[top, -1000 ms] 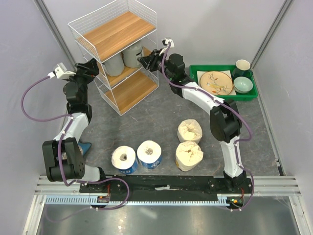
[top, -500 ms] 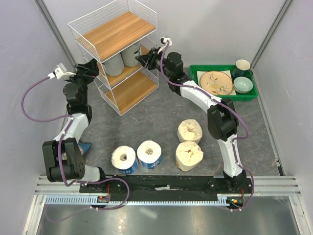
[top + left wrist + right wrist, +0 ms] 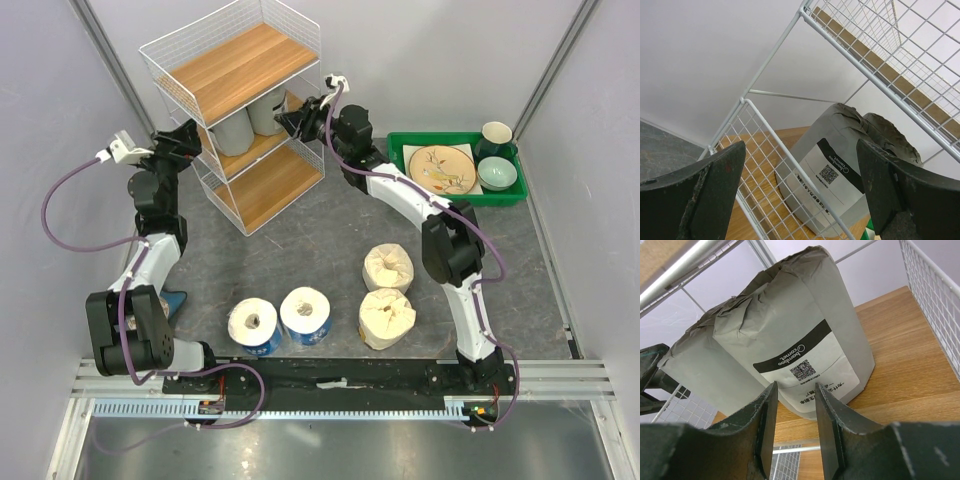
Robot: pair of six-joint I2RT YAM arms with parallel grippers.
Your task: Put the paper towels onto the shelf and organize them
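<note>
Two grey rolls sat on the shelf, middle tier; four other rolls lay on the table. The left gripper gaped wide, the right gripper barely parted, both empty. Rolls looked light and squashy: best gripped gently across the sides.

A green tray sits on the grey desk, far right. It holds a tan plate with a leafy picture, a dark green cup and a pale green bowl
</note>
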